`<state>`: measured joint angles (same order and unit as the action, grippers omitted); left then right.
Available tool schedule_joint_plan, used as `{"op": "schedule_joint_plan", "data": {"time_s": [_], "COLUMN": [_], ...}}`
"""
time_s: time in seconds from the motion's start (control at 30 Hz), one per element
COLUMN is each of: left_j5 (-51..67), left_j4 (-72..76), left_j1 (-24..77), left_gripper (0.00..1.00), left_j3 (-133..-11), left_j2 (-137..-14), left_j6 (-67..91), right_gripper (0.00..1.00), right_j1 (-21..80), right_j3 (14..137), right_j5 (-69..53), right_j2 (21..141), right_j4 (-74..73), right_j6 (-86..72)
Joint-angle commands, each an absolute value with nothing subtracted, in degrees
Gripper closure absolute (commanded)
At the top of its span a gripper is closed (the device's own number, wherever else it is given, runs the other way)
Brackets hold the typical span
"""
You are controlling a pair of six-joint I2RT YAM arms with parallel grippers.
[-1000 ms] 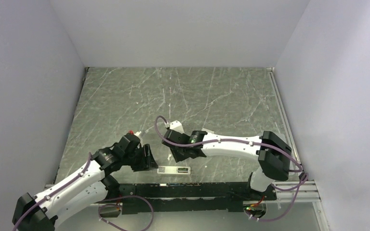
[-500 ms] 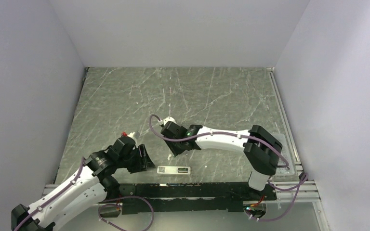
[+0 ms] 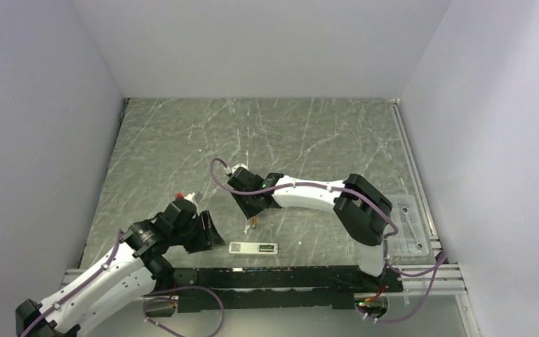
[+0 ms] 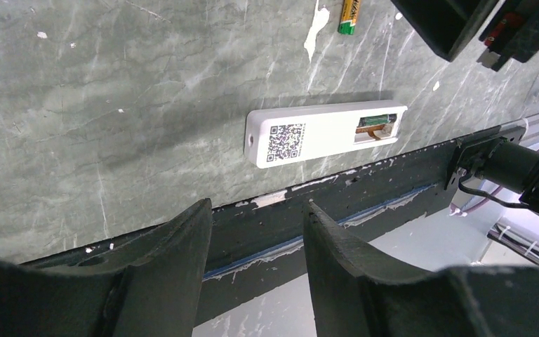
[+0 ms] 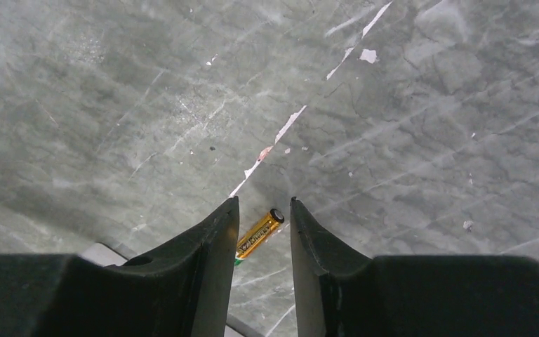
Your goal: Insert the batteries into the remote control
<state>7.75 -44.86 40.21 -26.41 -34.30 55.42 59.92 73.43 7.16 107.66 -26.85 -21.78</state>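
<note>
The white remote control lies near the table's front edge, back side up. In the left wrist view it shows a QR label and an open recess with one battery in it. A second, gold-green battery lies loose on the table just behind the remote; it also shows in the left wrist view. My right gripper is open and hovers over this battery, not touching it. My left gripper is open and empty, left of the remote.
A black rail runs along the near edge, right in front of the remote. A clear plastic tray sits at the right edge. Grey walls close in the left, back and right sides.
My right gripper has moved left and back from just behind the remote's middle, and the loose battery now shows below it. My left arm has drawn back slightly to the left.
</note>
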Motion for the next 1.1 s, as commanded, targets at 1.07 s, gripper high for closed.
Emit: {"op": "schedule_joint_plan", "data": {"time_s": [1.07], "left_j5": [7.4], "left_j4": [-44.3], "left_j1": [40.4], "left_gripper": [0.46], "left_j3": [-27.8], "left_j2": [-32.7], "left_j6": [56.6], "right_gripper": [0.75], "right_j1": [61.0], "right_j3": [64.3], "right_j5": [11.3], "right_j2": [104.5], "right_j4": [-27.5], "right_j6": [-27.8]}}
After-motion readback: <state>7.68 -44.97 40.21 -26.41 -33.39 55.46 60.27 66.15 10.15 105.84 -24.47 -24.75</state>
